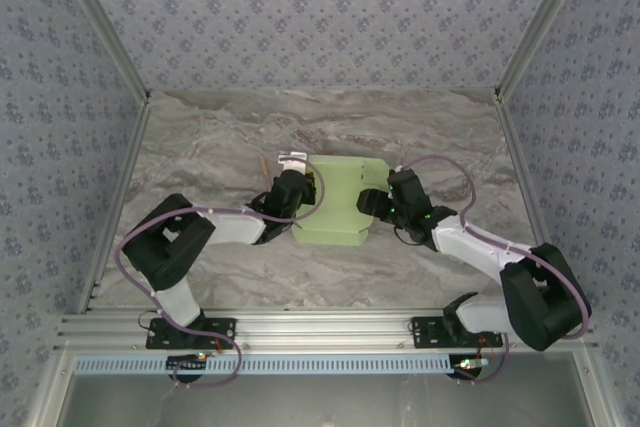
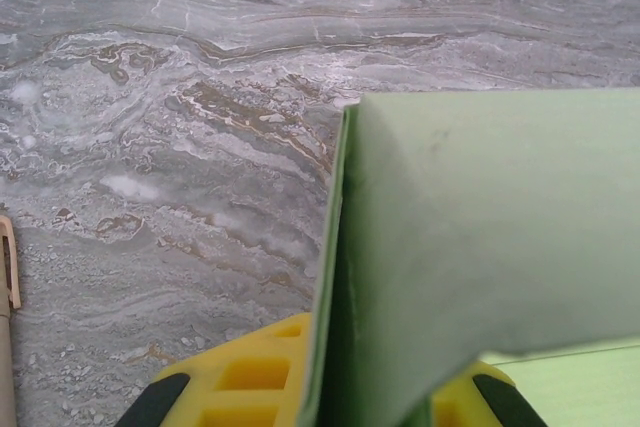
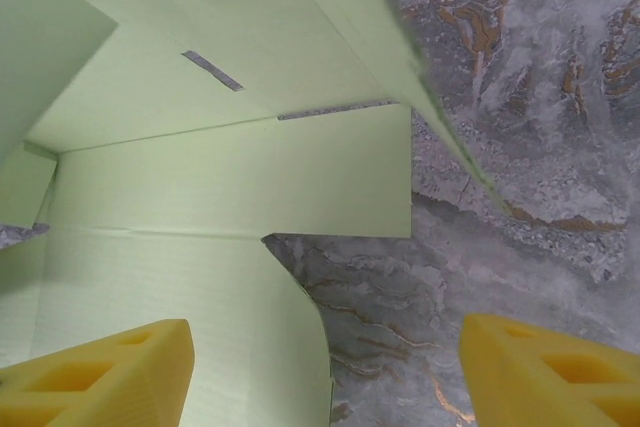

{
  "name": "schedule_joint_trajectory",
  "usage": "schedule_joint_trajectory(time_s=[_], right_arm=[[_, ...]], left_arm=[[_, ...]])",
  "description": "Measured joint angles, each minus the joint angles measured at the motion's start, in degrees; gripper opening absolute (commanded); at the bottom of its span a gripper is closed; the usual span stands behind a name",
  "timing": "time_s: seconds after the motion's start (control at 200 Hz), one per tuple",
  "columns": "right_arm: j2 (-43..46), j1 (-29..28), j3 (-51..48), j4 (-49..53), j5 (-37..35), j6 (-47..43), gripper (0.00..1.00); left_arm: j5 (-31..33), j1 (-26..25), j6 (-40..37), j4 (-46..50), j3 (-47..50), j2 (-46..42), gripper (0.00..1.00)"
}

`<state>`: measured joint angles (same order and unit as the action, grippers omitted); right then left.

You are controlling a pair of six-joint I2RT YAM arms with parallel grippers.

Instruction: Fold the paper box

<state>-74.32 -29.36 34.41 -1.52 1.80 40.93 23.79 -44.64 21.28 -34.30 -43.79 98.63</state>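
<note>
Marble table (image 1: 220, 137); paper box (image 1: 338, 202), slits (image 3: 212, 70) close-up

Pale green box (image 1: 338, 199) mid tabletop (image 1: 200, 147). 2 arms reach in from near edge: L tool (image 1: 297, 182) at box's left edge, R tool (image 1: 375, 203) at right edge. Tan stick (image 1: 264, 165) beside L tool.

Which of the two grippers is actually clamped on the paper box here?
The left gripper: its jaws are shut on a raised flap of the paper box. The right gripper has its jaws wide apart, gripping nothing.
</note>
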Motion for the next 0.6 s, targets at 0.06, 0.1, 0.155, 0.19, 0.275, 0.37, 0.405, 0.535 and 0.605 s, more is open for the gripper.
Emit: schedule_joint_trajectory(time_s=[0.06, 0.1, 0.155, 0.19, 0.275, 0.37, 0.405, 0.535, 0.605], right_arm=[[-0.9, 0.3, 0.0, -1.4, 0.4, 0.2, 0.74], [-1.7, 0.5, 0.0, -2.6, 0.5, 0.2, 0.74], [-2.6, 0.8, 0.0, -4.0, 0.6, 0.4, 0.74], [-3.1, 0.9, -0.1, -4.9, 0.8, 0.6, 0.74], [-3.9, 1.0, -0.2, -7.0, 0.8, 0.6, 0.73], [-4.2, 1.0, -0.5, -9.6, 0.8, 0.8, 0.72], [-4.2, 1.1, -0.6, -10.5, 0.8, 0.8, 0.71], [-4.2, 1.7, -1.6, -14.6, 0.8, 0.9, 0.67], [-4.2, 1.9, -1.9, -16.2, 0.9, 1.0, 0.64]], left_arm=[[-0.1, 0.0, 0.2, 0.1, 0.0, -0.2, 0.02], [-0.2, 0.0, 0.3, 0.1, 0.0, -0.3, 0.02], [-0.2, 0.0, 0.5, 0.2, 0.0, -0.5, 0.02], [-0.2, 0.0, 0.5, 0.2, 0.0, -0.6, 0.02], [-0.2, 0.0, 0.5, 0.3, 0.0, -0.7, 0.02], [-0.2, 0.0, 0.7, 0.3, 0.0, -0.7, 0.02], [-0.2, 0.0, 0.8, 0.3, 0.0, -0.7, 0.02], [-0.4, 0.0, 0.9, 0.3, 0.0, -0.7, 0.02], [-0.3, 0.0, 0.9, 0.2, 0.0, -0.7, 0.02]])
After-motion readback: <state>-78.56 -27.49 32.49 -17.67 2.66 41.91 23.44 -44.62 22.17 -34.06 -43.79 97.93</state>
